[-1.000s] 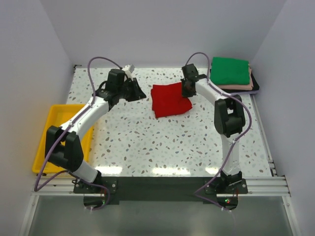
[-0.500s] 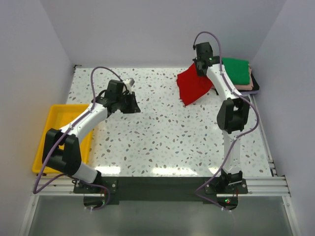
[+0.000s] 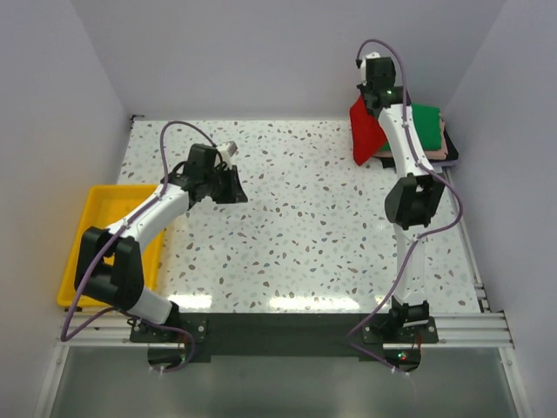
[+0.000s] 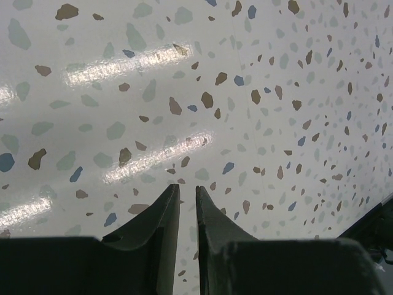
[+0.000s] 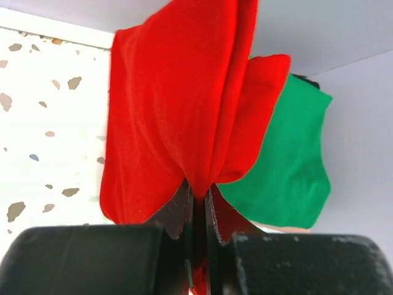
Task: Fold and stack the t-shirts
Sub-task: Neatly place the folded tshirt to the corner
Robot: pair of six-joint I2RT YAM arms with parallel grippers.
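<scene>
My right jaws pinch the soft, limp red t-shirt (image 3: 364,131) at its bunched edge, upper right; left jaws slightly apart, empty.

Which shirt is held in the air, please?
The red shirt: it hangs from the right gripper, while the green one lies folded on the pile.

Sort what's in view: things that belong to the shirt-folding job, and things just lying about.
Job: red shirt, gripped by the right gripper; folded green shirt.
Lying about: yellow tray.
</scene>
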